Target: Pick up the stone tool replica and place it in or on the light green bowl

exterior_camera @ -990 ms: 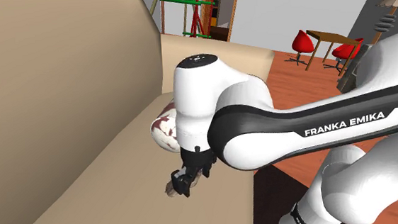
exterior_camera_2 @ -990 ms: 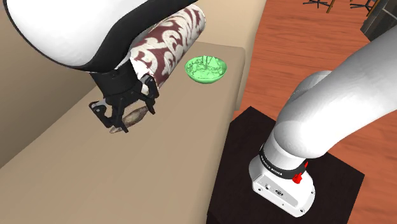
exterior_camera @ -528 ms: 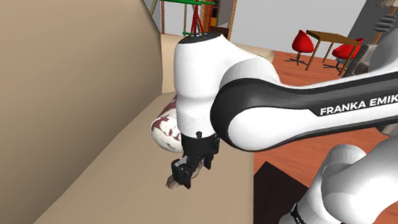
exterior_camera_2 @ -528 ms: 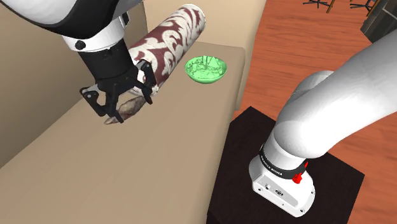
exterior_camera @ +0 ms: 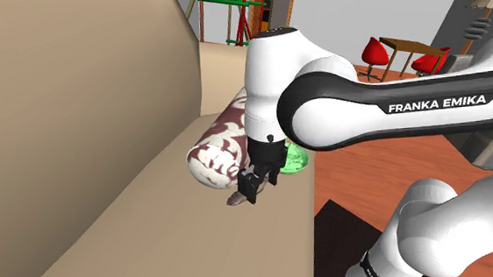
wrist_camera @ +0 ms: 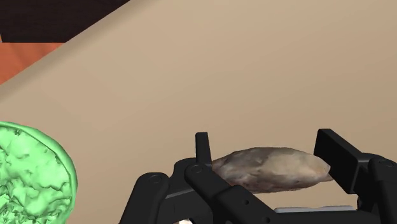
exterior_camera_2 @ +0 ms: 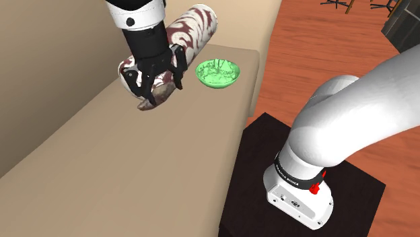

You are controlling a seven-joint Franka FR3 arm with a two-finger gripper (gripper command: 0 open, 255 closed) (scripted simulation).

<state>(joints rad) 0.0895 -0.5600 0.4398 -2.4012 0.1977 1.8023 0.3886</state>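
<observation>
A grey-brown, oblong stone tool [wrist_camera: 270, 170] is clasped between my black fingers and hangs just above the beige sofa seat [exterior_camera_2: 134, 175]. In the second exterior view my gripper [exterior_camera_2: 156, 94] is shut on the stone tool [exterior_camera_2: 149, 102], in front of the patterned bolster and a short way from the light green bowl [exterior_camera_2: 218, 73]. From the shoulder view the gripper [exterior_camera: 249, 187] holds the stone [exterior_camera: 238, 198], with the bowl [exterior_camera: 297, 159] partly hidden behind the arm. The bowl's rim [wrist_camera: 32, 175] lies off to one side of the gripper [wrist_camera: 267, 159].
A maroon and white patterned bolster [exterior_camera_2: 192, 27] lies along the sofa backrest [exterior_camera: 76, 108], right beside the bowl. The seat's edge drops to a wooden floor [exterior_camera_2: 316, 54]. My black stand [exterior_camera_2: 256, 182] sits by the sofa. A table with red chairs [exterior_camera: 411, 48] stands far off.
The gripper has carried the stone tool along the seat toward the bolster and the green bowl, rising a little. The bowl has come into the shoulder view.
</observation>
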